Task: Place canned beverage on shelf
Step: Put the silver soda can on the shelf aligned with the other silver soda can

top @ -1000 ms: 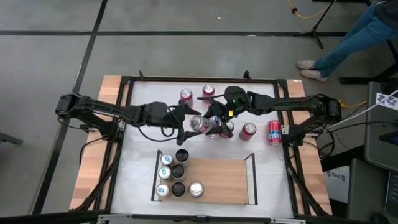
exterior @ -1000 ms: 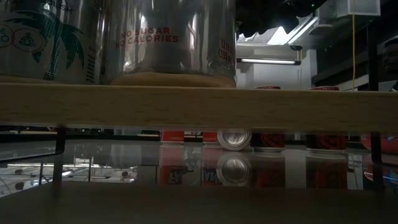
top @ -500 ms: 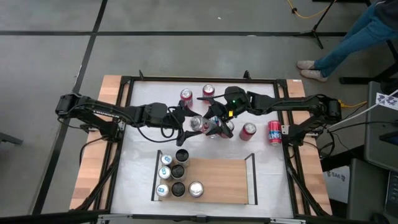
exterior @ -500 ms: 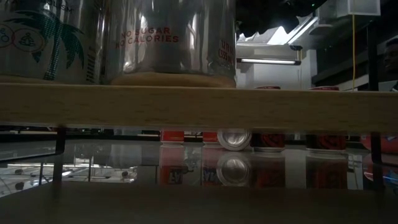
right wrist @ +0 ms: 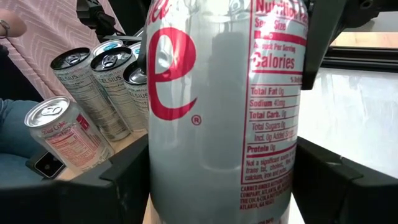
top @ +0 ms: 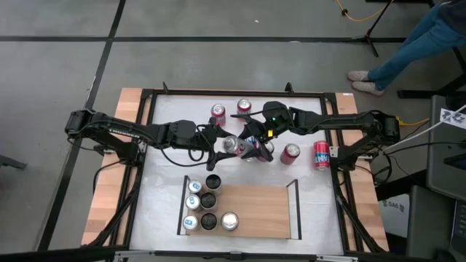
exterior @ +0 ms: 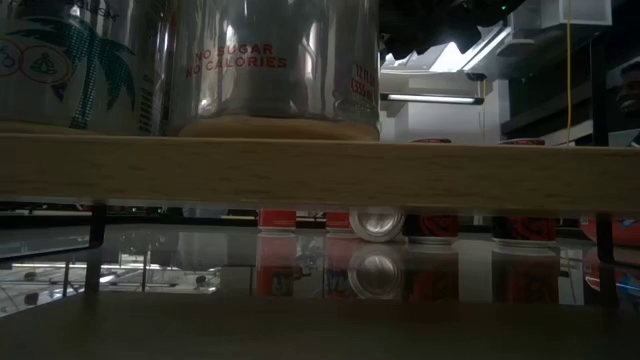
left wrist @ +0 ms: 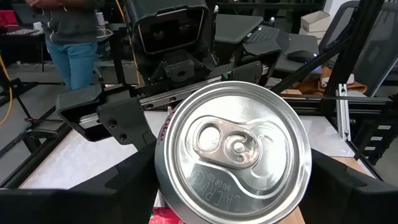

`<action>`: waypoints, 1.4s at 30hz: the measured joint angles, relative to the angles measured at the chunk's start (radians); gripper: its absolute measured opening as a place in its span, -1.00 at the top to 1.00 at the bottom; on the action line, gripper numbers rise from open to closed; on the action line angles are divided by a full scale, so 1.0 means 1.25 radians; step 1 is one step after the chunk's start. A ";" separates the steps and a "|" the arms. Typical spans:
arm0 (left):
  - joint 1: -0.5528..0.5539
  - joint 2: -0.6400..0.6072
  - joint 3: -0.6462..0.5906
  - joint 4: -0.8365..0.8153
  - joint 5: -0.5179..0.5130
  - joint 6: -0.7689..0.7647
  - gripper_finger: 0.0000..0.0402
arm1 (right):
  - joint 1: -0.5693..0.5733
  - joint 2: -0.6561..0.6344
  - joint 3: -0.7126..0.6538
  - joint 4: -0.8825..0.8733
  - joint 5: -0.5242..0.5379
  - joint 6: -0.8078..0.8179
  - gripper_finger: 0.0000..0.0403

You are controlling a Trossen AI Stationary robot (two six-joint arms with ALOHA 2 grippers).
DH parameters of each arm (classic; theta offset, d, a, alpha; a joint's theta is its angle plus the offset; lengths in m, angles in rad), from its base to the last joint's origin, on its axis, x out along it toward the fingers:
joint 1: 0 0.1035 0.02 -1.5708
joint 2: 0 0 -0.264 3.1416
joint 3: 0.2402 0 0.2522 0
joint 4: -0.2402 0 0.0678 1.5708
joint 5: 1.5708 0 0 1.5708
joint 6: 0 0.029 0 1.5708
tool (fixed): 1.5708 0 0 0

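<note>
A silver canned beverage [top: 234,145] with red lettering lies level in the air over the table's middle, between my two grippers. My right gripper [top: 251,148] is shut on its body [right wrist: 217,112]. My left gripper [top: 222,144] faces the can's top [left wrist: 233,149] and is shut on that end. The shelf [top: 255,211], a light-wood panel with black rails, lies near the table's front edge. Several cans [top: 202,204] stand on its left end. The low view shows part of a gripper at its top edge. My left gripper comes level from the table's left, with its fingers [left wrist: 134,180] along the can. They pinch the two sides of the can's top end [right wrist: 308,50]. The can's top faces this gripper. My right gripper pinches the can's body [right wrist: 155,180] between its two fingers [right wrist: 118,180], below the label's middle. The fingers come from the table's right side, slanting a little down, and lie across the can. The can lies level, clear of the table.
Two red cans [top: 218,111] [top: 244,106] stand at the table's far side, and another [top: 290,153] stands right of the grippers. A can [top: 321,155] lies on its side farther right. The shelf's right part is bare wood. A person's legs [top: 415,44] show beyond the far right corner.
</note>
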 joint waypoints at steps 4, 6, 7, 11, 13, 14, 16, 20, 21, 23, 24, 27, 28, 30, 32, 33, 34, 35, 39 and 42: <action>0.000 0.000 0.000 0.000 0.000 -0.002 -0.42 | 0.000 0.000 0.000 -0.001 0.001 0.001 -0.46; 0.000 0.000 0.000 0.000 0.000 -0.003 -0.41 | 0.000 0.000 0.000 -0.001 0.001 0.001 -0.46; 0.000 0.000 0.000 0.000 0.000 -0.003 -0.41 | 0.000 0.000 0.000 -0.001 0.001 0.001 -0.46; 0.000 0.000 0.000 0.000 0.000 -0.004 -0.41 | 0.000 0.000 0.000 -0.004 0.001 0.001 -0.46; 0.000 0.000 0.000 0.000 0.001 -0.006 -0.41 | 0.000 0.000 0.000 -0.005 0.000 0.011 -0.46; 0.000 0.000 0.000 0.000 0.002 -0.008 -0.41 | 0.000 0.000 0.000 -0.004 -0.001 0.017 -0.46; 0.000 0.000 0.000 0.000 0.002 -0.010 -0.41 | 0.000 0.000 0.000 -0.005 -0.004 0.021 -0.46; 0.000 0.000 0.000 0.000 0.002 -0.010 -0.41 | 0.000 0.000 0.000 -0.007 -0.005 0.022 -0.46; 0.000 0.000 0.000 0.000 0.002 -0.010 -0.41 | 0.000 0.000 0.000 -0.008 -0.005 0.023 -0.46; 0.000 0.001 0.000 0.000 0.002 -0.010 -0.41 | 0.000 0.000 0.000 -0.009 -0.005 0.023 -0.46; 0.000 0.001 0.000 0.000 0.004 -0.010 -0.41 | 0.000 0.000 0.000 -0.009 -0.005 0.022 -0.46; 0.000 0.001 0.000 0.000 0.006 -0.010 -0.41 | 0.000 0.000 0.000 -0.010 -0.004 0.022 -0.46; 0.000 0.001 0.000 0.000 0.006 -0.010 -0.41 | 0.000 0.000 0.000 -0.010 -0.004 0.021 -0.46; 0.000 0.001 0.000 0.000 0.006 -0.009 -0.42 | 0.000 0.000 0.000 -0.011 -0.004 0.021 -0.46; 0.000 0.001 0.000 0.000 0.007 -0.009 -0.42 | 0.000 0.000 0.000 -0.011 -0.004 0.021 -0.46; 0.000 0.001 0.000 -0.001 0.007 -0.009 -0.42 | 0.000 0.000 0.000 -0.011 -0.004 0.020 -0.46; 0.000 0.001 0.000 -0.001 0.007 -0.009 -0.42 | 0.000 0.000 0.000 -0.011 -0.004 0.020 -0.46; 0.000 0.001 0.000 0.000 0.007 -0.008 -0.42 | 0.000 0.000 0.000 -0.011 -0.004 0.020 -0.47; 0.000 0.001 0.000 0.000 0.007 -0.011 -0.42 | 0.000 0.000 0.000 -0.012 -0.002 0.021 -0.63; 0.000 0.001 0.000 -0.007 0.005 -0.018 -0.42 | -0.001 0.000 0.000 -0.016 0.001 0.032 -0.81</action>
